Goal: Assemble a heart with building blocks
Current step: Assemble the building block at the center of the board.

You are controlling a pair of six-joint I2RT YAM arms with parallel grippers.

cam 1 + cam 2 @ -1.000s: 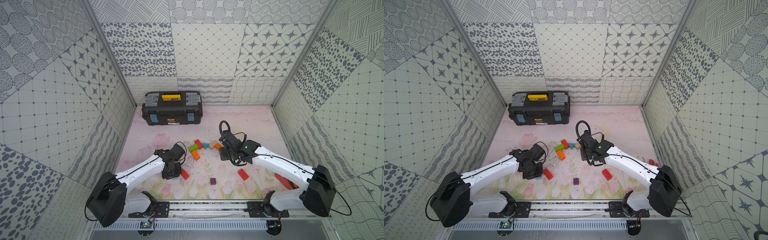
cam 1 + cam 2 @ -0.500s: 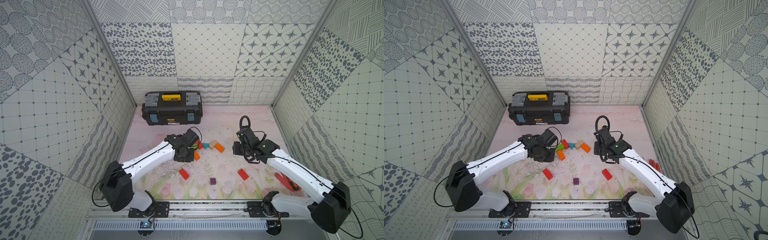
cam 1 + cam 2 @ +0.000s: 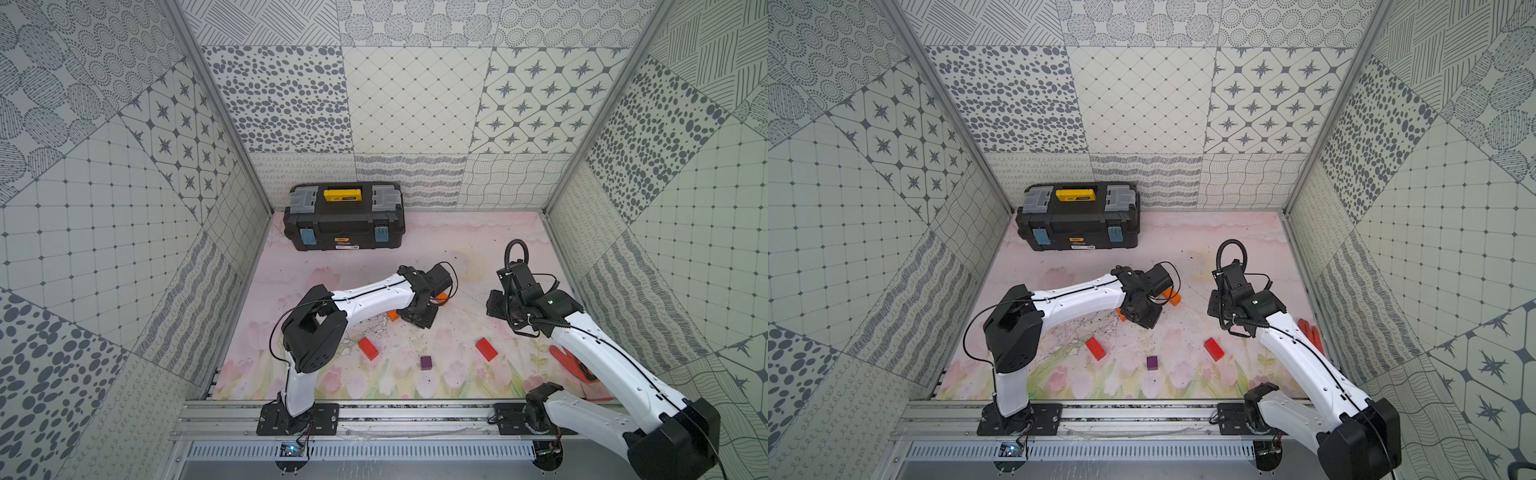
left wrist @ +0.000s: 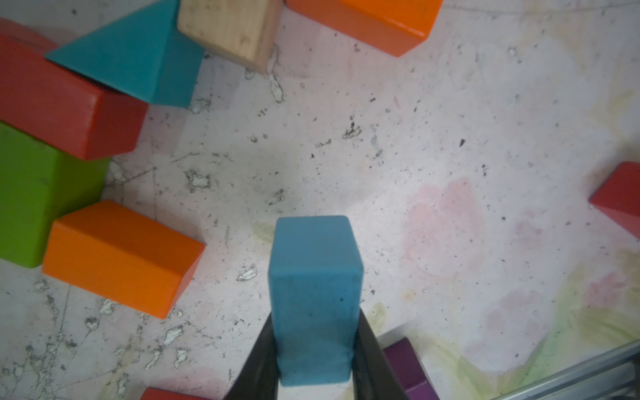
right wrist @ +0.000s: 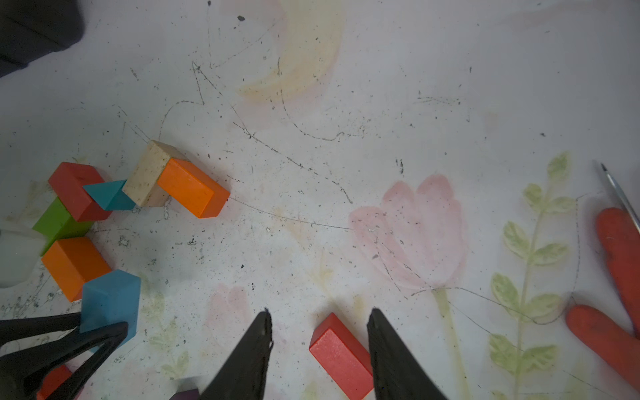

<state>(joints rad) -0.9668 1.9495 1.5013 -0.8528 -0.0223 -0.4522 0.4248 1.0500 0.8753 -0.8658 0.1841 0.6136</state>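
Back left: toolbox (image 3: 344,218), out of the way. Then half-built heart (image 5: 78,190) on mat (image 3: 457,257), green (image 5: 59,221) and orange (image 5: 74,265) down one flank, teal (image 5: 107,195) as notch, wood (image 5: 149,175) and 2nd orange (image 5: 194,192) past it. Laid end to end, touching, prob. to read as one line. Next: holding blue (image 4: 313,277) in L gripper (image 4: 315,360), jaws narrow, pinched on its sides near one end (free end out front, likely to butt onto flank w/o jaws fouling). Hanging just beside orange, small gap showing in L wrist view. Loose toward rail (image 3: 395,415): left red (image 3: 368,348), purple cube (image 3: 426,362), right red (image 3: 486,348); prob. parked till needed. Then R gripper (image 5: 319,313): holding nothing, jaws partly open. Framing right red between tips in R wrist view, but only lined up; in a top view R gripper (image 3: 496,307) set back from it, so judged above, not around. Far right: V piece (image 3: 569,361), no part of heart.
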